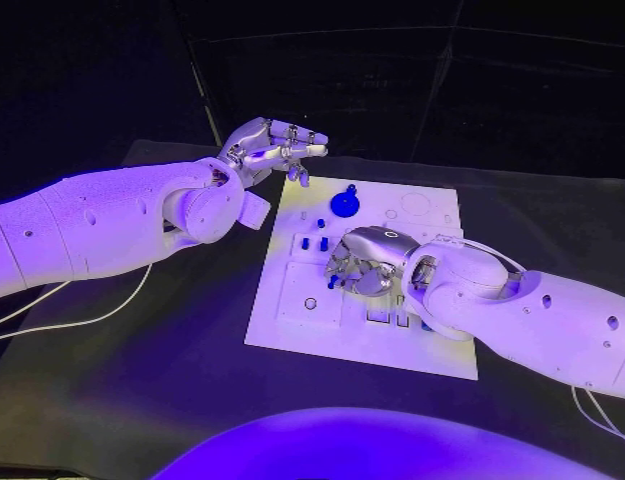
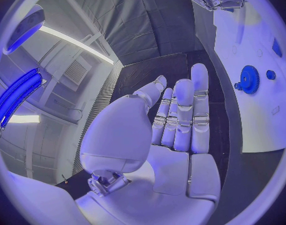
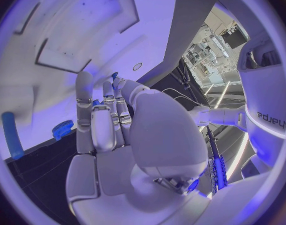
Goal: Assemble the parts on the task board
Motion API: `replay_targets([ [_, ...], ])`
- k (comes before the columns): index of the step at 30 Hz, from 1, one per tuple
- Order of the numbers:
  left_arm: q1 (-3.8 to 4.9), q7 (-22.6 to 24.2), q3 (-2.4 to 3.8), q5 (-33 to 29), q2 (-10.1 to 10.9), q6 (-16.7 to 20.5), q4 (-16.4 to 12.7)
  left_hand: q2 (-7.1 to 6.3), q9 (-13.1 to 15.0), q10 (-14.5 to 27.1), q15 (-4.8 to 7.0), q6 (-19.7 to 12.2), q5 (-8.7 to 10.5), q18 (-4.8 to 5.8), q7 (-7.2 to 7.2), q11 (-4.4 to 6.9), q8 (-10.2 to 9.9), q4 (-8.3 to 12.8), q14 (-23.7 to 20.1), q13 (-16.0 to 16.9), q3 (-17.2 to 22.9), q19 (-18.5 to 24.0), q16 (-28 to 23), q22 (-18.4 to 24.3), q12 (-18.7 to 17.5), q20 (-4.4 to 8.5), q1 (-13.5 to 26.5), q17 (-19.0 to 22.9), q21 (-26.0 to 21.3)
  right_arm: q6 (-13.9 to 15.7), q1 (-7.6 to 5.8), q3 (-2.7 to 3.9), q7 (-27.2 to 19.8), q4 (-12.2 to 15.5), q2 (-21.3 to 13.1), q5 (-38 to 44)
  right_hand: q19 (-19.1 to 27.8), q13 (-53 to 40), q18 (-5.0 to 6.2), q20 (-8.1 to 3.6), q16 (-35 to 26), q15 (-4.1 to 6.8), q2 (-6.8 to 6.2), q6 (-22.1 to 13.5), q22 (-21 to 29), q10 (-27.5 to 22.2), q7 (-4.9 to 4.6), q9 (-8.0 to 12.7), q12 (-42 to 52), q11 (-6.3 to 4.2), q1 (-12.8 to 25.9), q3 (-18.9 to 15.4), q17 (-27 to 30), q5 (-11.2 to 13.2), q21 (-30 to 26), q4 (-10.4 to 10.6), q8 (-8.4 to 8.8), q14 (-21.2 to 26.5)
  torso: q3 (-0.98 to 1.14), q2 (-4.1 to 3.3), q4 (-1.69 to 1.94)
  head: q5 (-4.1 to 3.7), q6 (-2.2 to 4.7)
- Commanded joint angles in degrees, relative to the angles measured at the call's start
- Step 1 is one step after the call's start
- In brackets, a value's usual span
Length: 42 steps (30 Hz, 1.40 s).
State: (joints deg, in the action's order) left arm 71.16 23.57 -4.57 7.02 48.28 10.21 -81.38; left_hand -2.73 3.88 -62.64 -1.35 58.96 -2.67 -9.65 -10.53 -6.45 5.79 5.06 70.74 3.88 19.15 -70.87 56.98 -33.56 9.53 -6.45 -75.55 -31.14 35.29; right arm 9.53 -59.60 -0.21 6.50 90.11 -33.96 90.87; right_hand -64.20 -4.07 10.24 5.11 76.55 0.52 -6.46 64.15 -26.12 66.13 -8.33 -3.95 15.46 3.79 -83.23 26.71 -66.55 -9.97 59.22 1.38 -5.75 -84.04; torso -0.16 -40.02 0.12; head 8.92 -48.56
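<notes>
- Progress, my read: partway. Round blue toothed gear (image 1: 344,204) sits on the flat white rectangular task board (image 1: 291,320) toward its far edge; small blue pegs (image 1: 314,243) stand just nearer than it.
- Right hand (image 1: 364,262) is low over board centre, fingers curled down onto a small blue part (image 1: 335,281); can't tell if it's gripped or just pressed.
- Left hand (image 1: 270,147) is off the board's far-left corner, raised, fingers loosely apart, holding nothing.
- Left to do: seat that part, probably more.
- Surface: matte black table (image 1: 110,390), dark drape behind.
</notes>
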Motion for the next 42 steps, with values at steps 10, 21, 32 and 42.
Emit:
replay_targets([
  [10, 0.09, 0.2, 0.04, -0.2, -0.1, -1.2, 0.1, 0.1, -0.1, 0.3, 0.09, -0.4, -0.05, -0.71, -0.19, -0.08, -0.3, -0.1, -0.3, 0.0, 0.3, 0.3, -0.1, 0.1, -0.1, -0.21, -0.2, 0.0, -0.3, -1.5, -0.02, -0.71, 0.4, 0.1, 0.0, 0.8, 0.1, 0.0, 0.24, -0.04, -0.2, 0.24, 0.0, 0.3, 0.1, 0.3, -0.05, -0.1, -0.3, 0.3, 0.7, 0.1, 0.1, 0.2, 0.3, -0.1, 0.15, -2.0, -0.01, 0.02, -0.03, 0.11, -0.12],
  [21, 0.09, 0.0, 0.03, -0.2, -0.2, -1.3, 0.1, 0.02, -0.1, 0.4, 0.07, -0.4, -0.05, -0.71, -0.2, -0.11, -0.3, -0.1, -0.4, 0.0, 0.3, 0.3, -0.2, 0.1, -0.1, -0.23, -0.2, 0.2, -0.3, -2.7, -0.02, -0.82, 1.1, -0.3, 0.5, 2.0, 0.5, 0.1, 0.32, 0.15, 0.0, 0.01, -0.67, -0.5, 0.8, -0.5, -0.29, 0.1, -0.8, 0.58, 2.5, -0.7, -0.3, 0.1, -0.2, 0.1, 0.81, -1.9, 0.0, 0.02, -0.05, 0.07, -0.15],
  [32, 0.09, -0.3, 0.03, -0.2, -0.2, -1.7, 0.1, 0.02, -0.1, 0.4, 0.07, -0.4, -0.05, -0.71, -0.2, -0.11, -0.3, -0.1, -0.4, 0.0, 0.3, 0.3, -0.2, 0.1, -0.1, -0.23, -0.2, 0.2, -0.3, 0.8, -0.02, -1.08, 1.5, -0.6, 0.8, 2.3, 0.8, 0.4, 0.29, 1.65, 0.2, -1.71, -2.44, -7.8, 1.2, -6.5, -2.28, 0.4, -3.1, 2.72, 4.5, -2.4, -0.2, 0.4, -0.7, -0.2, 2.34, -1.7, -0.01, -0.01, 0.03, 0.07, -0.08],
  [42, 0.09, -0.7, 0.03, -0.2, 0.0, -2.1, 0.0, -0.05, -0.1, 0.5, 0.03, -0.5, -0.05, -0.7, -0.25, -0.15, -0.3, -0.1, -0.5, 0.0, 0.3, 0.3, -0.3, 0.1, -0.1, -0.26, -0.1, 0.4, -0.4, 5.9, 0.08, -1.11, 1.4, 1.7, -1.5, 2.4, 0.8, 0.3, 0.36, 1.9, 0.0, -1.85, -2.56, -8.6, 1.3, -7.5, -2.21, 0.2, -3.0, 2.82, 4.8, -3.1, 0.2, 0.2, -0.7, -0.3, 2.09, -1.5, 0.04, -0.01, 0.03, 0.23, -0.1],
])
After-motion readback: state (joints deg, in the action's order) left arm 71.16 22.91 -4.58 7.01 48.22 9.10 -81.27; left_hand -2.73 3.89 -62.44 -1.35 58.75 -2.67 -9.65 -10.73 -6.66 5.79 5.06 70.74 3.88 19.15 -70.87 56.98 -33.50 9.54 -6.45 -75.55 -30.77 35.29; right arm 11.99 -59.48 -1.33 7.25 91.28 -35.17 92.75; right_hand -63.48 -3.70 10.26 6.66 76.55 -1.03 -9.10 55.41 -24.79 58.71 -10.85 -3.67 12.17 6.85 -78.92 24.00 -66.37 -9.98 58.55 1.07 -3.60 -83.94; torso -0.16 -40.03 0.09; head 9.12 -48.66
